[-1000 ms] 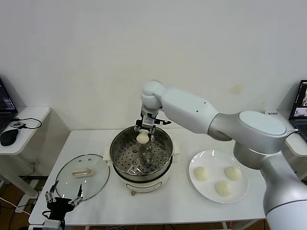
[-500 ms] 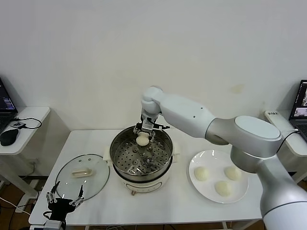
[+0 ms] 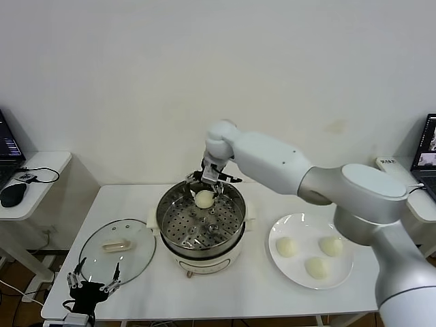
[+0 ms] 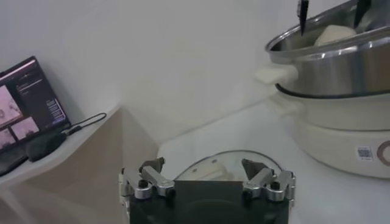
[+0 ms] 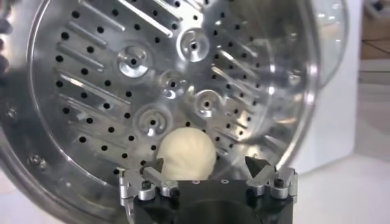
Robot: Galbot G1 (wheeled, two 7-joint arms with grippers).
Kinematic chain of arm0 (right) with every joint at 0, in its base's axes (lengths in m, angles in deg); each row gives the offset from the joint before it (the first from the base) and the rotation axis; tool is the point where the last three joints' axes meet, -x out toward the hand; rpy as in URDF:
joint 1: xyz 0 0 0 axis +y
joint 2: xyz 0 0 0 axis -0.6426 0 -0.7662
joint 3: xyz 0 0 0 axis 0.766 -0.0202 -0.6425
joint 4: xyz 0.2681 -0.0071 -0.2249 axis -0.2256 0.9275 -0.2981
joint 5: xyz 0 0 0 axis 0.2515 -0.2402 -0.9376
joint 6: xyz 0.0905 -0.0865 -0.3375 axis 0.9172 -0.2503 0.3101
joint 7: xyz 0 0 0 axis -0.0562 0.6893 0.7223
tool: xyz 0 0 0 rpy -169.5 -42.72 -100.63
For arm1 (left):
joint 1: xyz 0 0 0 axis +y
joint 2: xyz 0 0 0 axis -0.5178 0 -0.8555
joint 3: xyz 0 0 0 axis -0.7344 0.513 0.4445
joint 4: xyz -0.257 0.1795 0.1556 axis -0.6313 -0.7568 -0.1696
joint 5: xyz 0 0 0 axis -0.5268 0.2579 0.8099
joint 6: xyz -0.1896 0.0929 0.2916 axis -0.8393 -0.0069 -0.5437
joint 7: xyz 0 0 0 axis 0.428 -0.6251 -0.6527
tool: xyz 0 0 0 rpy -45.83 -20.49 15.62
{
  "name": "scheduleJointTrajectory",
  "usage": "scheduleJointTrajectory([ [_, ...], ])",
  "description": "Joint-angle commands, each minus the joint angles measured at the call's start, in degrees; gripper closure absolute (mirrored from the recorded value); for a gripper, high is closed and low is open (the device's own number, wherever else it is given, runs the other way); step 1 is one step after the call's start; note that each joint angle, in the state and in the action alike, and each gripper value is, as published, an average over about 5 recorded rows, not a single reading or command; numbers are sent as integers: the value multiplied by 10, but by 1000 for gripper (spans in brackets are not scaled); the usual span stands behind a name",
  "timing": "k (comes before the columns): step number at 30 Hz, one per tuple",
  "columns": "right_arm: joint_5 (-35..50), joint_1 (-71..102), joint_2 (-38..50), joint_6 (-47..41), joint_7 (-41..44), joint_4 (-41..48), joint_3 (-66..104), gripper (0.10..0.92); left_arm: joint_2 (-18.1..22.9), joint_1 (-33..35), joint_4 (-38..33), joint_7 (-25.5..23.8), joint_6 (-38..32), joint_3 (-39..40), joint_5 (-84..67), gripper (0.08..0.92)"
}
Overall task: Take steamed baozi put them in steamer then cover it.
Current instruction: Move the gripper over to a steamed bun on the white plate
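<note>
Baozi [image 5: 186,157] on steamer [image 3: 178,235] floor, right gripper [image 5: 207,175] open above; left gripper [image 4: 206,177] open.

The head camera looks forward and down over the whole white table [image 3: 136,197]. The left wrist camera sits low off the table's near left corner, facing the steamer [image 4: 332,55] side-on. The right wrist camera stares closely down into that steamer's perforated floor, which the head view shares.
</note>
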State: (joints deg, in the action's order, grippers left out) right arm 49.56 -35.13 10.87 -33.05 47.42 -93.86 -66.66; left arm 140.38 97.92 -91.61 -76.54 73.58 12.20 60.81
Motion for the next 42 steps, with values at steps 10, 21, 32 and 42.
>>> scheduleJointTrajectory([
  [10,298,-103,364,-506,48,-292,-14,203,-6,8,-9,-9,9,-1,-11,177],
  [21,166,5,501,-524,90,-366,15,203,-7,11,-17,-14,12,1,-13,177],
  [32,59,258,466,-518,68,-329,152,203,0,20,-10,-16,13,9,-2,177],
  [42,18,312,392,-507,53,-262,185,203,-3,22,-5,-21,16,-5,1,177],
])
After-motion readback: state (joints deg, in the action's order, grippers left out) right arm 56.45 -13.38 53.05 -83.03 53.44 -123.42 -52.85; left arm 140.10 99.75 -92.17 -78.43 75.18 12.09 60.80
